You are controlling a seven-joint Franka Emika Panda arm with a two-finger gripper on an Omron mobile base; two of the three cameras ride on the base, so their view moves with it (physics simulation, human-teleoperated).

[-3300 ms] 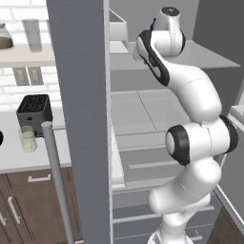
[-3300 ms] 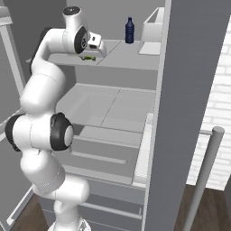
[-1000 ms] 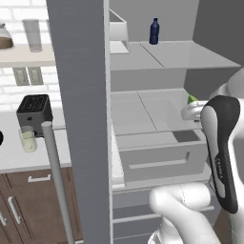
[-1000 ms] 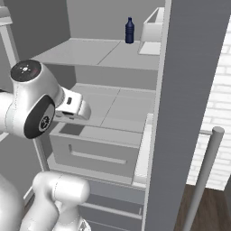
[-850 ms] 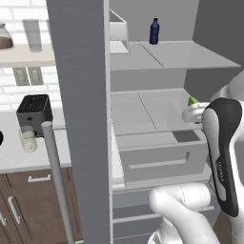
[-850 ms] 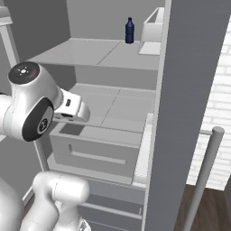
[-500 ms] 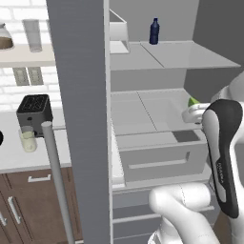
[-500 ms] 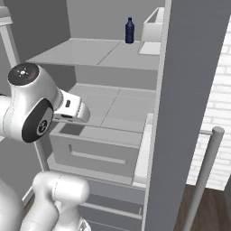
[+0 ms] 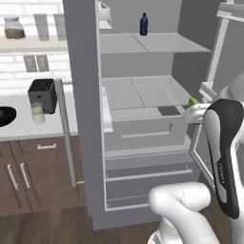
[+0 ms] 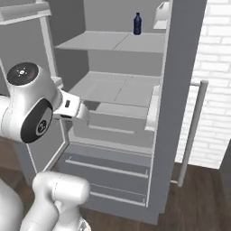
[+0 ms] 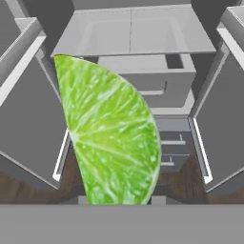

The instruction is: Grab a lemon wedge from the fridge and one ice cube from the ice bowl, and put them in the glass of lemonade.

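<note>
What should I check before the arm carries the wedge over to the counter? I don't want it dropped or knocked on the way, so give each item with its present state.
1. Lemon wedge held in the gripper: ok, it sits right in front of the hand camera, pulled out of the fridge.
2. Grip firm enough for travel: cannot tell, the wedge hides the fingers.
3. Hand clear of the shelves: ok, it hangs in front of the open compartment.
4. Fridge doors open wide: ok, both swung aside.
5. Glass of lemonade upright on the counter by the toaster: ok.
6. Ice bowl in place: ok, at the counter's left edge.
</note>
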